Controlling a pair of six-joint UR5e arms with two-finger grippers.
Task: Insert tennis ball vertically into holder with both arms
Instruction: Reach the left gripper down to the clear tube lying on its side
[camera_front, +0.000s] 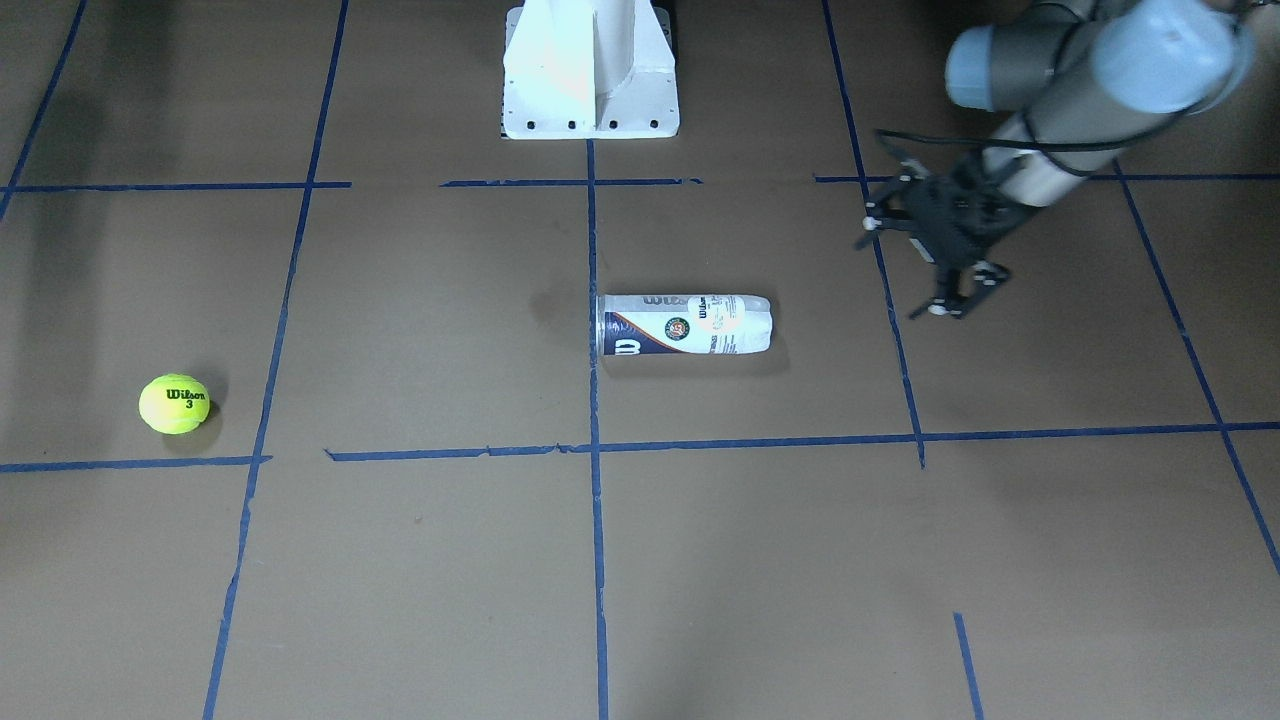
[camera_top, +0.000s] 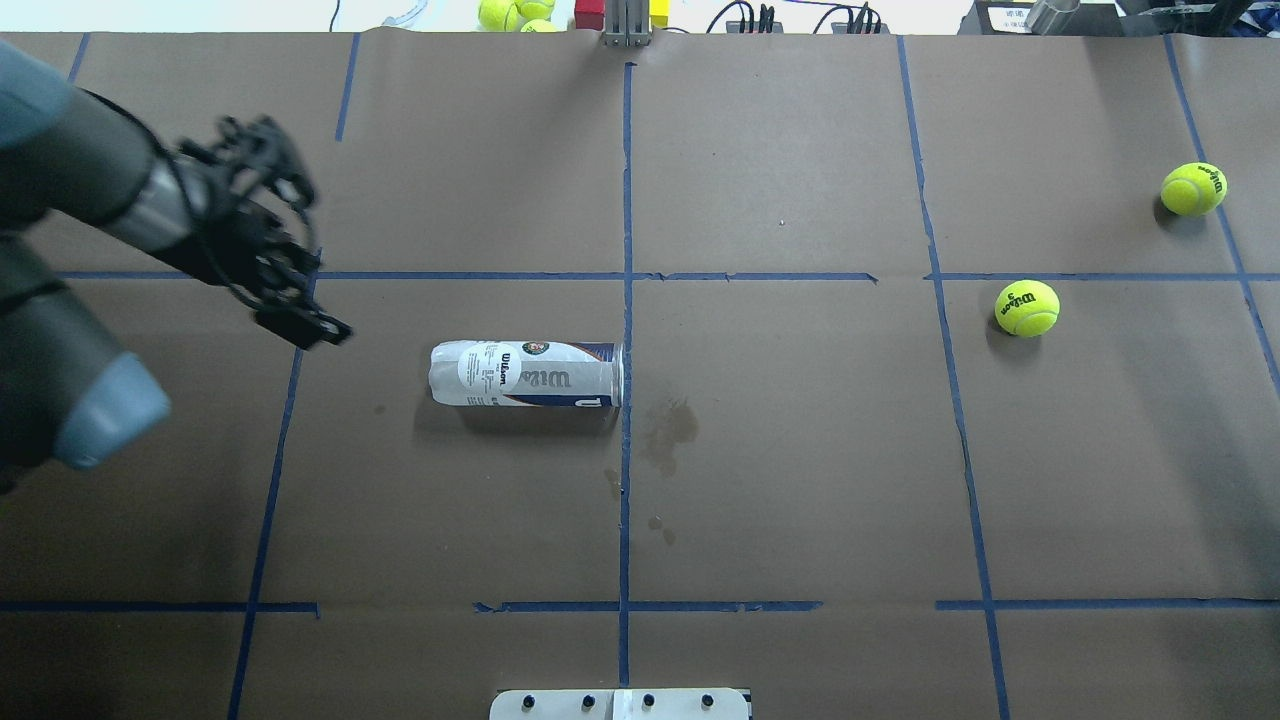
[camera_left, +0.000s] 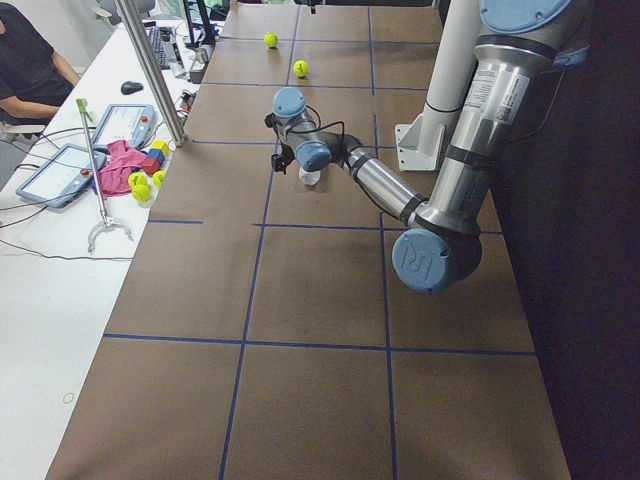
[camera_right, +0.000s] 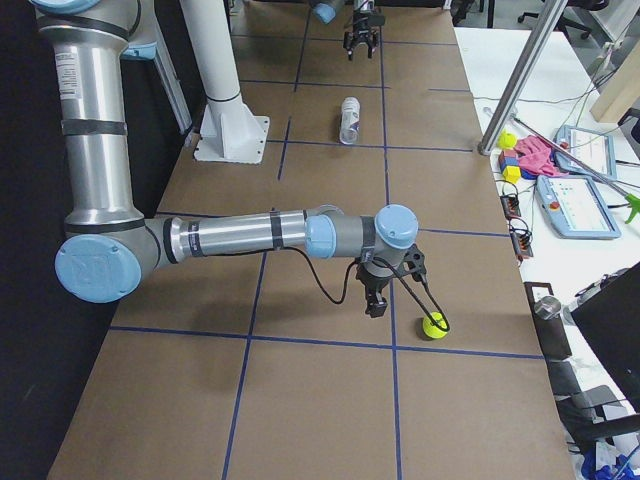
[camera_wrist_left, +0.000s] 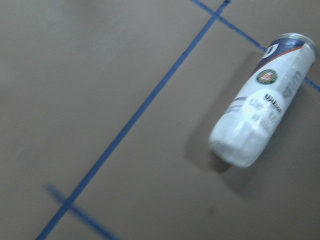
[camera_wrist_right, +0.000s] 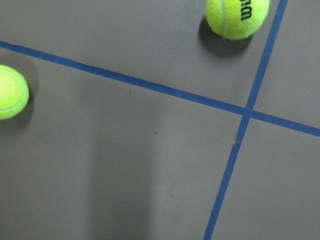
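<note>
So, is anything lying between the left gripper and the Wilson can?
Nothing visible does. The left gripper hovers off the closed end of the Wilson can, which lies on its side; only bare brown paper and a blue tape line lie between them.

The left arm (camera_front: 1075, 125) reaches forward and down, its left gripper (camera_front: 905, 268) tilted downward with jaws spread wide and empty. The right arm (camera_right: 240, 235) stretches out level, its right gripper (camera_right: 380, 298) pointing straight down, jaws wide open.
</note>
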